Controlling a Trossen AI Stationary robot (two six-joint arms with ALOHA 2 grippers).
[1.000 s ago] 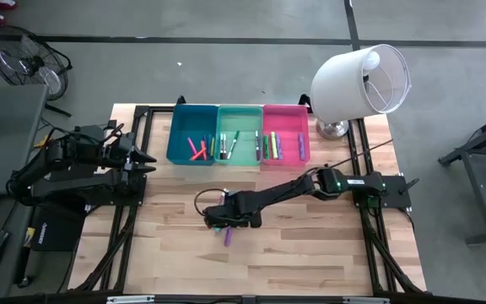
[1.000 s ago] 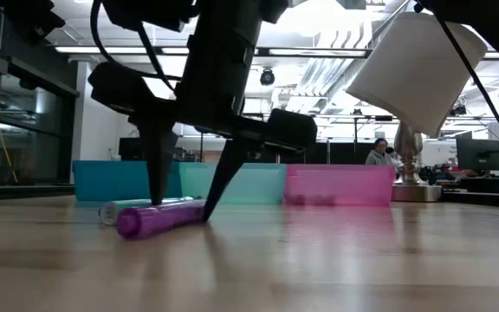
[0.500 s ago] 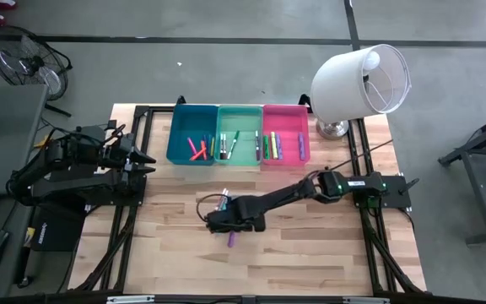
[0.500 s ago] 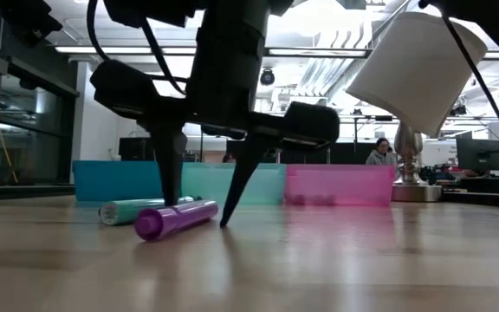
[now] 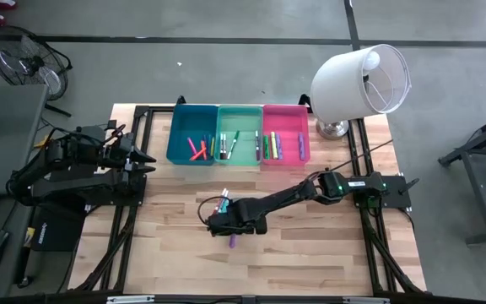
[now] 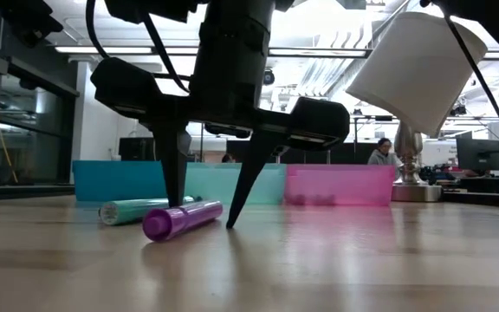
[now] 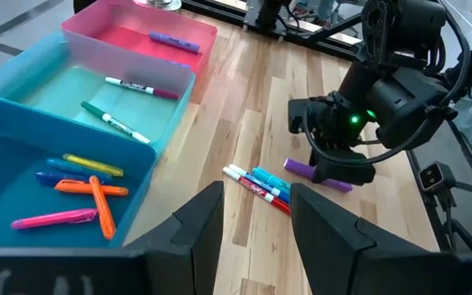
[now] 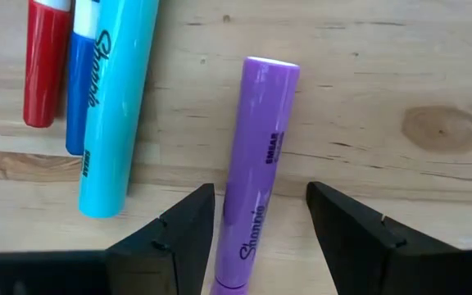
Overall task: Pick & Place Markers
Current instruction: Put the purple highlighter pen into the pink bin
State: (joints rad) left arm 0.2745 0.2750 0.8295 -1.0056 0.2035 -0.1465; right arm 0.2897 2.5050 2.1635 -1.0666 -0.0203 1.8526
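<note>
Evenly and brightly lit from overhead in the high view, with only soft, short shadows on the bench (image 5: 310,253). Strongly backlit in the low view: ceiling lights (image 6: 336,22) blown out to glare, arm (image 6: 232,78) reduced to a near-black silhouette. Soft focus on the near bench surface there, faint reflections beneath the purple marker (image 6: 182,219). Sharp and close in the right wrist view, print on the marker readable; fingers (image 8: 179,238) dark, slightly blurred.

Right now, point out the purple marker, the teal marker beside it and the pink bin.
purple marker (image 8: 256,156): right wrist view, mid-barrel.
teal marker (image 8: 117,106): right wrist view, mid-barrel.
pink bin (image 6: 340,184): low view, front wall.
</note>
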